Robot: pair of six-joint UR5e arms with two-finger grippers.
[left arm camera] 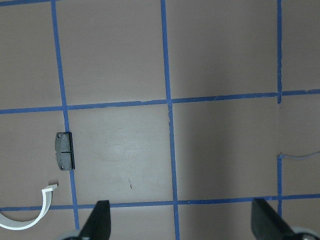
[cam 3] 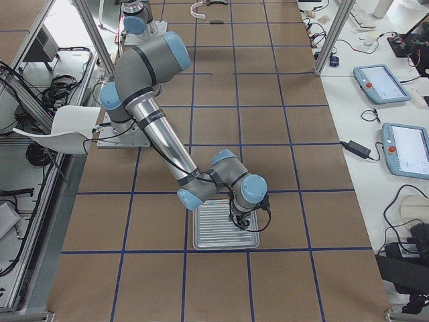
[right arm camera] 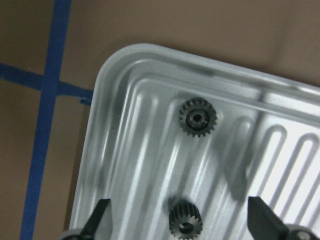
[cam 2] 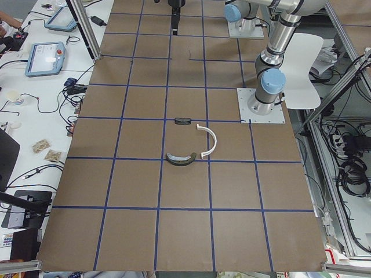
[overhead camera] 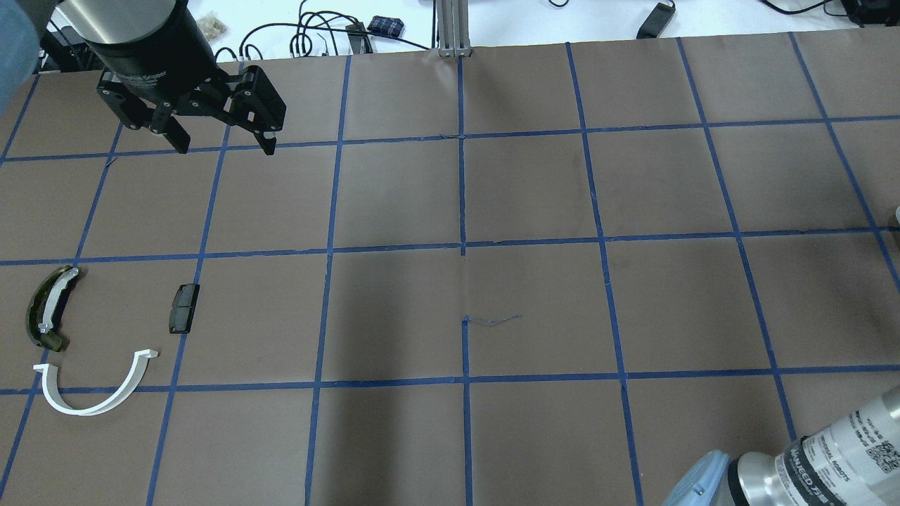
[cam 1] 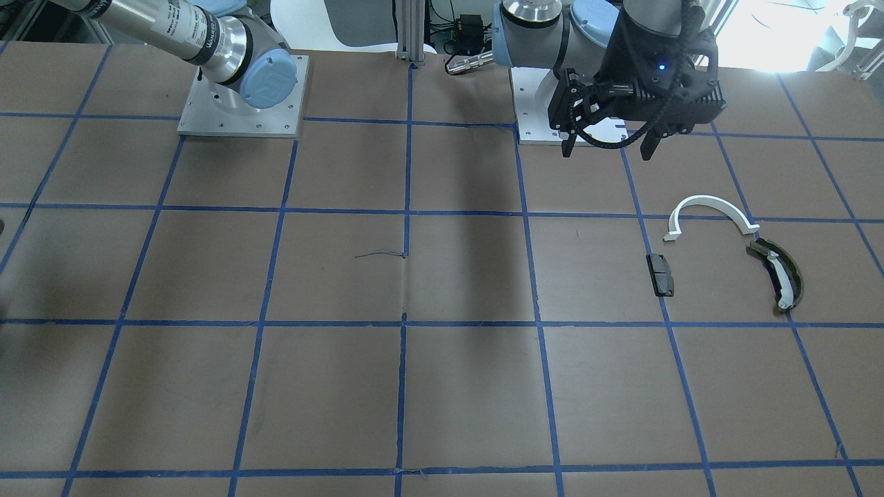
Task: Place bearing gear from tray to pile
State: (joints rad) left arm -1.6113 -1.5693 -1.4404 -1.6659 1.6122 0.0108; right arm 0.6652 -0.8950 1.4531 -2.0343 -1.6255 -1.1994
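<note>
Right gripper (right arm camera: 180, 221), fingers (right arm camera: 101, 214) wide, hangs over two small dark toothed gears (right arm camera: 198, 117) in the ribbed silver metal tray (right arm camera: 116, 95) near the table's (cam 3: 301, 168) right edge. Left gripper (overhead camera: 225, 145) is also spread wide, empty.

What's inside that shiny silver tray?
A black gear near the tray corner and a second gear farther in, lying on the ribbed floor. The right arm hides part of the tray in the side view.

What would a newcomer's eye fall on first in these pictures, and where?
The right gripper, jaws open, hangs over a ribbed metal tray holding an upper gear and a lower gear, both small and black. At the other end of the table lie three loose parts: a white half-ring arc, an olive curved piece and a black block, with the left gripper open and empty nearby.
</note>
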